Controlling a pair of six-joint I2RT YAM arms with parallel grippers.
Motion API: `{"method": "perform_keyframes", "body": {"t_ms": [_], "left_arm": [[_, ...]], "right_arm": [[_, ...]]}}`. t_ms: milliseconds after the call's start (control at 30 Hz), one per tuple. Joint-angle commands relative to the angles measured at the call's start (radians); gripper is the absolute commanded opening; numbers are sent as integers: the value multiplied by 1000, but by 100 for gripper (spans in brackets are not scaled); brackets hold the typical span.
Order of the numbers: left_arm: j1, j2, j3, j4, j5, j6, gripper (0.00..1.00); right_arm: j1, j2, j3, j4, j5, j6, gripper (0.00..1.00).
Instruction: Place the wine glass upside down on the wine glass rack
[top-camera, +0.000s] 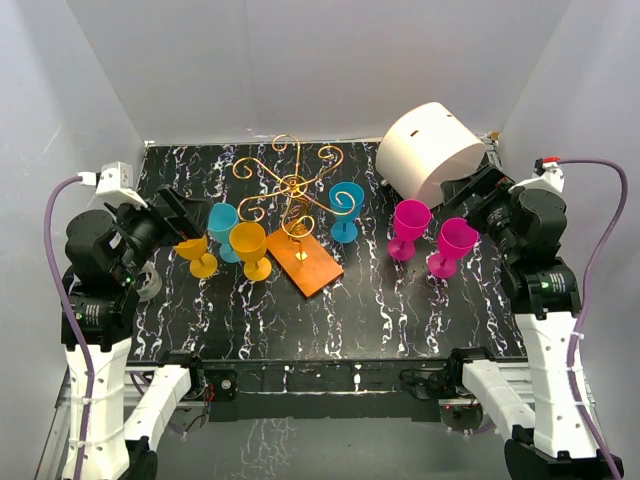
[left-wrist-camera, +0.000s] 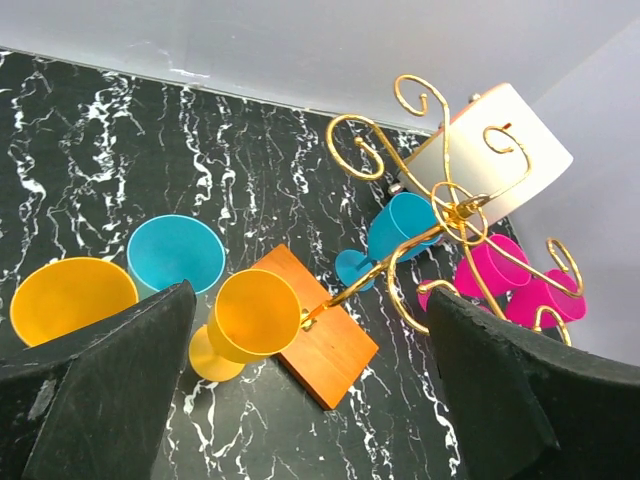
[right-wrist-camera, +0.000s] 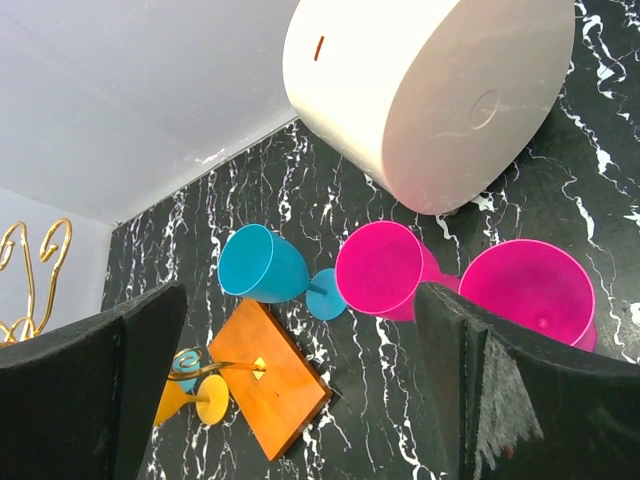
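Gold wire wine glass rack (top-camera: 295, 186) curls above orange base (top-camera: 305, 262).

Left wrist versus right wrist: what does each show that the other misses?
Left wrist only: the open left gripper and the wine glass rack's central hub with most curls. Right wrist only: the open right gripper and a look into two pink glasses. Both: the rack's orange base, a blue glass beside it, the white drum, the pink glasses.

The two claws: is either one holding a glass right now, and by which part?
Nothing is held. The left gripper and the right gripper both stand open and empty, short of the glasses, which stand upright on the table.
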Motion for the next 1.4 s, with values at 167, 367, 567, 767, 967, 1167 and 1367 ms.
{"method": "perform_keyframes", "body": {"t_ms": [167, 367, 567, 767, 967, 1167, 1367], "left_arm": [[-35, -22, -25, 58, 109, 1, 99], [-79, -10, -30, 78, 176, -2, 99], [-107, -16, -28, 59, 170, 26, 99], [-127, -26, -33, 96, 233, 8, 99], [-127, -38, -44, 114, 244, -18, 99], [-127, -67, -42, 106, 183, -32, 99], [-127, -111, -53, 104, 121, -48, 99]], "right_arm": [[-6, 54, 32, 17, -247, -104, 93], [-5, 167, 138, -173, -245, -199, 85], [-6, 269, 228, -363, -63, -266, 55], [-3, 331, 190, -371, -40, -312, 45], [35, 430, 184, -288, -121, -323, 45], [183, 551, 221, -239, 3, -309, 50], [235, 596, 194, -166, 24, -332, 49]]}}
